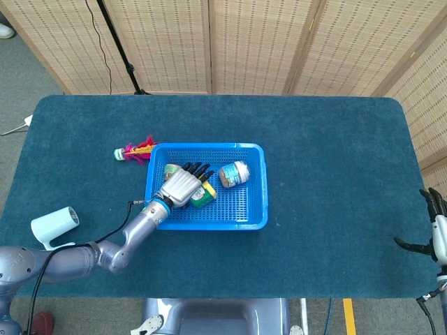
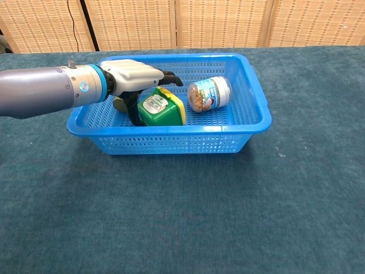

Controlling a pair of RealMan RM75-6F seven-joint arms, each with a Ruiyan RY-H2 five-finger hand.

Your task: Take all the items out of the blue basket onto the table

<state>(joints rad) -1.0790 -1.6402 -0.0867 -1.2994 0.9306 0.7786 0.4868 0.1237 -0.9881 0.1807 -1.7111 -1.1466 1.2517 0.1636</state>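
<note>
The blue basket (image 1: 257,187) (image 2: 255,97) sits mid-table. Three items lie in it: a green box with a yellow lid (image 1: 204,195) (image 2: 162,108), a clear jar on its side (image 1: 234,173) (image 2: 209,93), and a small round green item (image 1: 171,169) at the back left, mostly hidden in the chest view. My left hand (image 1: 183,185) (image 2: 134,75) reaches into the basket over the green box. Its thumb hangs at the box's left side, its fingers stretch above the lid, and it is closing on the box. My right hand (image 1: 433,229) stays at the table's far right edge, fingers spread.
A pink and yellow toy (image 1: 137,149) lies on the table just beyond the basket's back-left corner. A white mug (image 1: 54,225) rests near the front left, beside my left arm. The dark blue cloth covers the table.
</note>
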